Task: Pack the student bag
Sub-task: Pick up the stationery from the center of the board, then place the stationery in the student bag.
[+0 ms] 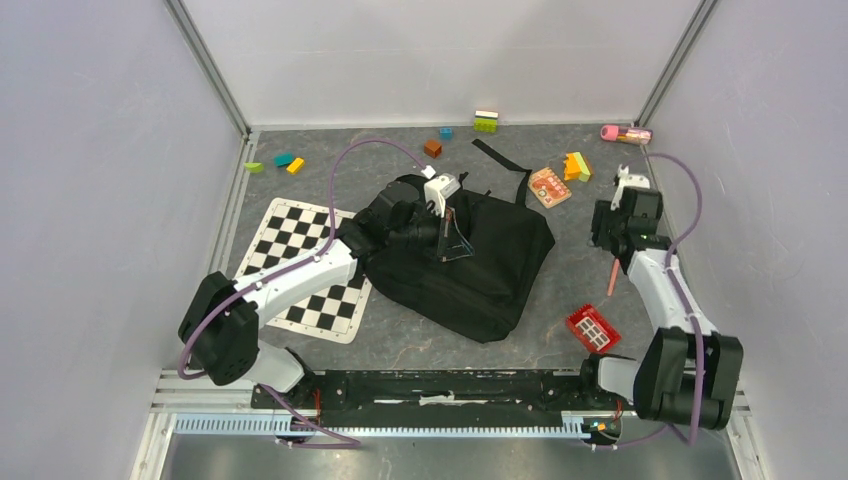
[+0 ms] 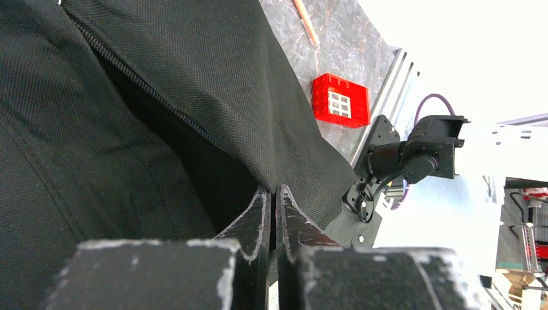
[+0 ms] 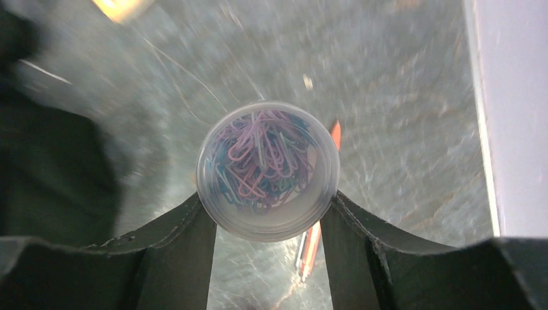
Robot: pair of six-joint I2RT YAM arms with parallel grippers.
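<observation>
Black bag at mid-table, beside chessboard; pinches its fabric with left gripper, jaws together; clamps clear tub of paper clips in right gripper, above pencil.

I see bare bench between student bag and right end effector | orange pencil, red toy brick lie beside that arm | left arm lies across bag's left.

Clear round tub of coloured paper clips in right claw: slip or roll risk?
Probably slippery: the clear round plastic tub of paper clips has smooth curved walls, and the right claw grips only its sides. Likely light; the loose clips may shift. Laid sideways, it would probably roll.
</observation>
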